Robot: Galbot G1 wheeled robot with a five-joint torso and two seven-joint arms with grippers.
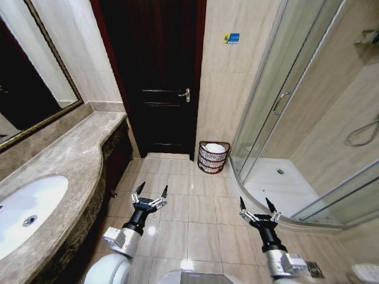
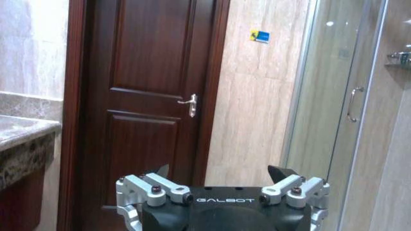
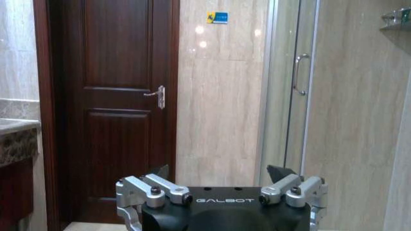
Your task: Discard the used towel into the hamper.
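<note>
We see a dark red-brown hamper (image 1: 214, 157) holding something white, a dark mahogany door (image 1: 157, 77), beige tiles, and a mottled brown-grey marble counter (image 1: 65, 155).

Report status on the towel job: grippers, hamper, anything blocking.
Left gripper and right gripper open, empty, low over the floor. Hamper against far wall, something white inside. Floor between looks unobstructed.

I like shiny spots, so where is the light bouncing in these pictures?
Head view: a bright patch glints on the floor tiles near the left end effector. Right wrist view: small light dots shine on the wall beside the door. Left wrist view: a spot gleams on the shower glass.
</note>
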